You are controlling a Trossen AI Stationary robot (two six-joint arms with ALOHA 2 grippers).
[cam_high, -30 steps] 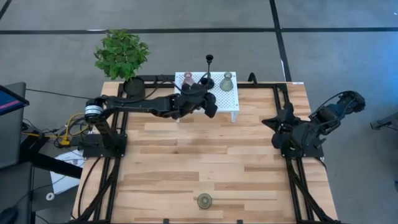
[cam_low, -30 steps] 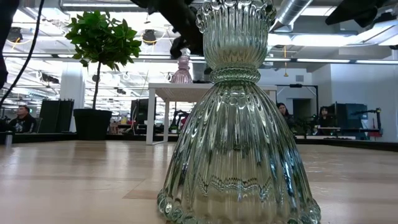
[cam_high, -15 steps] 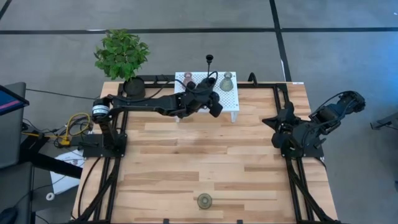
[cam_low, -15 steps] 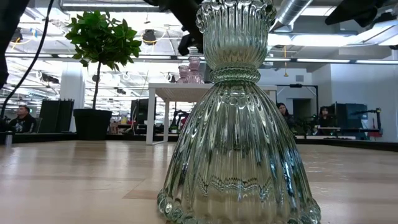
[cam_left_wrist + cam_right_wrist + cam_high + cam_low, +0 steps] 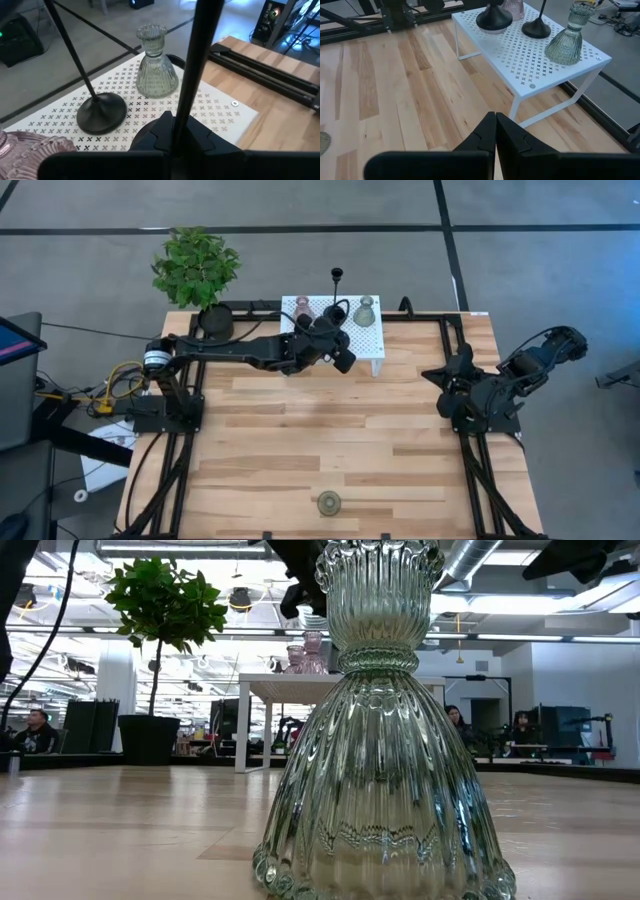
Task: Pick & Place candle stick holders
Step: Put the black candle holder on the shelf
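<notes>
A white perforated stand [image 5: 372, 340] sits at the table's far middle. On it stand two pink holders [image 5: 303, 307], an olive-green one [image 5: 365, 310] and a black one [image 5: 337, 312] with a thin stem. My left gripper [image 5: 175, 122] reaches over the stand [image 5: 328, 330] and is shut on a second black holder [image 5: 494, 19]. Another olive-green holder [image 5: 329, 502] stands on its wide foot at the near edge and fills the low view [image 5: 385, 730]. My right gripper [image 5: 495, 125] is shut and empty at the table's right edge [image 5: 455, 385]. My left gripper pinches the black holder's thin stem [image 5: 186, 100] between its two fingers, low down, just above the round base [image 5: 145, 136]. The fingers slant down from the table's left and near side and lie across the stem. The holder is upright. Its base is at the stand's top; whether it rests there I cannot tell.
A potted plant [image 5: 196, 270] stands at the table's far left corner. Black frame rails [image 5: 190, 470] run along the table's left, right and far edges. Bare wood [image 5: 320, 430] lies between the stand and the near holder. People sit in the room beyond [image 5: 35, 730].
My left gripper has shifted a little toward the table's right edge over the stand, staying shut. The right arm has kept still.
</notes>
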